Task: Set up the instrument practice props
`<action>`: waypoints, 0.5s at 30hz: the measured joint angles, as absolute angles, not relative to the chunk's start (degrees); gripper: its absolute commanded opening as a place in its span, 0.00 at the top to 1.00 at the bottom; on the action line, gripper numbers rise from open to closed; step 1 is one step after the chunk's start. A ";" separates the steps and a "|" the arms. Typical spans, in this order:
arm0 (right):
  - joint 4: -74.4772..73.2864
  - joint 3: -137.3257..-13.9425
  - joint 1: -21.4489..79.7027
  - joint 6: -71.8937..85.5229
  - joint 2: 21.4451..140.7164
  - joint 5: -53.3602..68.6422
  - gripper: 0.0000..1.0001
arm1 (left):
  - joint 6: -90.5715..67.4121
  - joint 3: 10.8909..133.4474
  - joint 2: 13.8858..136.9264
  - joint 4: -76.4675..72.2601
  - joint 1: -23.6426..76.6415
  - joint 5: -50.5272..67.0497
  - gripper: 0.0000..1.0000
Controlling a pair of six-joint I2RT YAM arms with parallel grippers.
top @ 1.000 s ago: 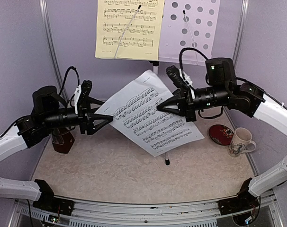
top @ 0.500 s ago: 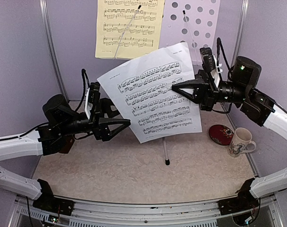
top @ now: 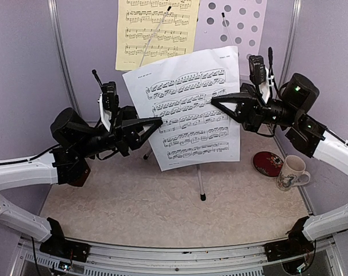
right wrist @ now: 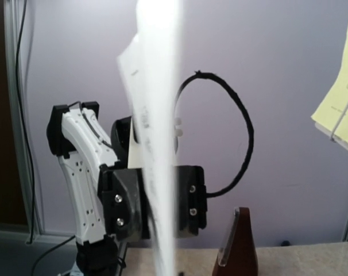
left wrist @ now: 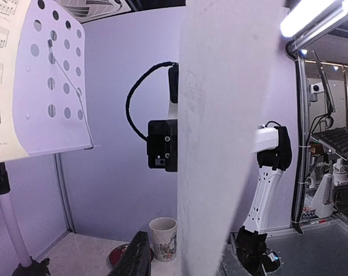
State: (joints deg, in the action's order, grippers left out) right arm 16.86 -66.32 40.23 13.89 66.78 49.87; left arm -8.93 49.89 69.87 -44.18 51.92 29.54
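The white sheet of music (top: 188, 109) hangs upright in the air in front of the white perforated music stand (top: 238, 26). My right gripper (top: 214, 99) is shut on the sheet's right edge. My left gripper (top: 157, 123) is at the sheet's left edge with its jaws apart. In the left wrist view the sheet (left wrist: 231, 138) is edge-on, with a finger visible on each side of it. The yellow sheet (top: 157, 31) rests on the left half of the stand. The brown metronome (right wrist: 237, 244) shows in the right wrist view. In the top view my left arm mostly hides it.
A floral white mug (top: 290, 171) and a red round dish (top: 267, 163) stand at the right of the table. The stand's pole (top: 200, 181) comes down at the table's middle. Purple walls close in the back and both sides.
The right gripper has raised the white sheet up and back toward the stand and turned it upright. The left gripper let go of its corner, partly closed, and followed to the sheet's left edge.
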 measured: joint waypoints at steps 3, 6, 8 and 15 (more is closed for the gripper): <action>19.70 -65.39 39.59 15.86 66.92 50.26 1.00 | -10.33 51.81 71.64 -46.02 52.29 29.23 0.74; 22.79 -64.27 39.03 17.82 66.92 50.46 1.00 | -11.00 54.11 73.23 -47.03 53.34 28.21 0.89; 24.82 -63.55 38.68 19.31 66.98 50.63 1.00 | -11.51 55.68 74.22 -47.46 54.11 27.62 0.98; 29.02 -62.11 37.15 21.67 67.13 50.26 0.69 | -13.13 65.10 79.09 -43.99 55.61 23.92 1.00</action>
State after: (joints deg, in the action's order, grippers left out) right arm 29.02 -62.11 37.15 21.67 67.13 50.26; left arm -13.13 65.10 79.09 -43.99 55.61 23.92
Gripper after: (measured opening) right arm 0.173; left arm 0.011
